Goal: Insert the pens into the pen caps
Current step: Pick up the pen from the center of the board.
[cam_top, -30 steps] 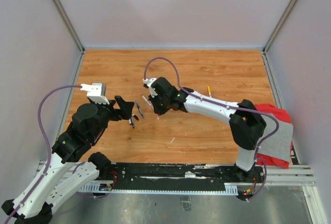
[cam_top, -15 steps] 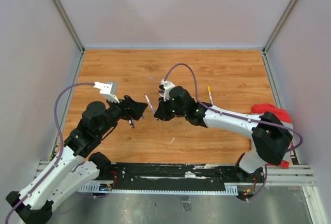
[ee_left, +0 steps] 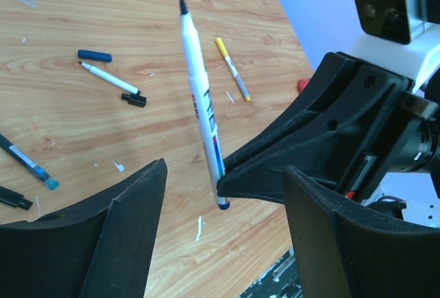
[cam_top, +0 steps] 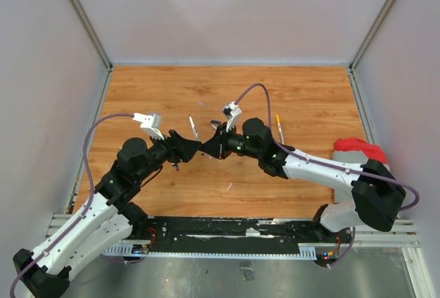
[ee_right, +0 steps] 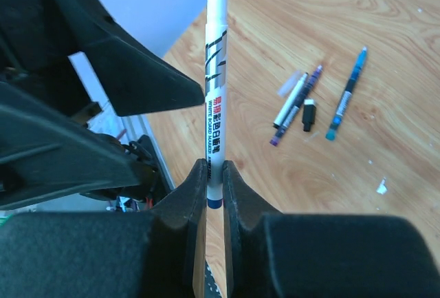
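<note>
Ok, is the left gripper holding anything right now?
No, the left gripper is open and empty, while the white pen is pinched by the right gripper alone.

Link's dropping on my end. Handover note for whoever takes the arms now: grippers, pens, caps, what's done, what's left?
Right gripper: shut on the lower end of a white pen, held up off the table with its dark tip bare.
Left gripper: open and empty, facing that pen.
On the table: blue cap, black cap, thin pen, yellow pen, and more pens nearby.
Done: no capped pen that I can make out.
Left: cap the held pen, then the rest.
</note>
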Robot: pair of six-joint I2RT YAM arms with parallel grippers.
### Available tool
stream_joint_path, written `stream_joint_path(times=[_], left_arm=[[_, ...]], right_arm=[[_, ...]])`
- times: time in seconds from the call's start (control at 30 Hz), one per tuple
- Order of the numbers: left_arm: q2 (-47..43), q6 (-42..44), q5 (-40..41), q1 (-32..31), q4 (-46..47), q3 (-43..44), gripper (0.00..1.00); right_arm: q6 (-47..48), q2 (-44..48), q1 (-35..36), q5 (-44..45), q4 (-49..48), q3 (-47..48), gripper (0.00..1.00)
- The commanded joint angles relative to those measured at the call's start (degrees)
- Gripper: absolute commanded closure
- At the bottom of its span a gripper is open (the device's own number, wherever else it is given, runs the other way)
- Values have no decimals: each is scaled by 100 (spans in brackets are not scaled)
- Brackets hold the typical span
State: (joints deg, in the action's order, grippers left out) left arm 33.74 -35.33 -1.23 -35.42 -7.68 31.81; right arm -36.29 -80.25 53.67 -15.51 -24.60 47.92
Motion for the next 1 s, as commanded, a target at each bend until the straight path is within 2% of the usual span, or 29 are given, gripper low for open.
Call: stream_joint_path(times=[0.0, 0.33, 0.43, 0.7, 0.9, 0.97], left_arm=[[-112, -252, -112, 18, 534, -181, 29], [-220, -618, 7, 18, 1116, -386, 43], [-157, -623, -16, 18, 1138, -378, 49], [-140, -633, -19, 18, 1130, -404, 57], [-161, -586, -18, 18, 1061, -360, 76], [-170, -574, -21, 18, 1059, -356, 89]], right_arm=[[-148, 124, 82, -371, -783, -142, 100], [-255, 105, 117, -569, -1157, -265, 100], [-272, 123, 122, -608, -1225, -261, 100], [-265, 136, 186, -734, -1312, -186, 99], [-253, 149, 227, -739, -1363, -177, 100], [-239, 156, 231, -722, -1355, -188, 99]])
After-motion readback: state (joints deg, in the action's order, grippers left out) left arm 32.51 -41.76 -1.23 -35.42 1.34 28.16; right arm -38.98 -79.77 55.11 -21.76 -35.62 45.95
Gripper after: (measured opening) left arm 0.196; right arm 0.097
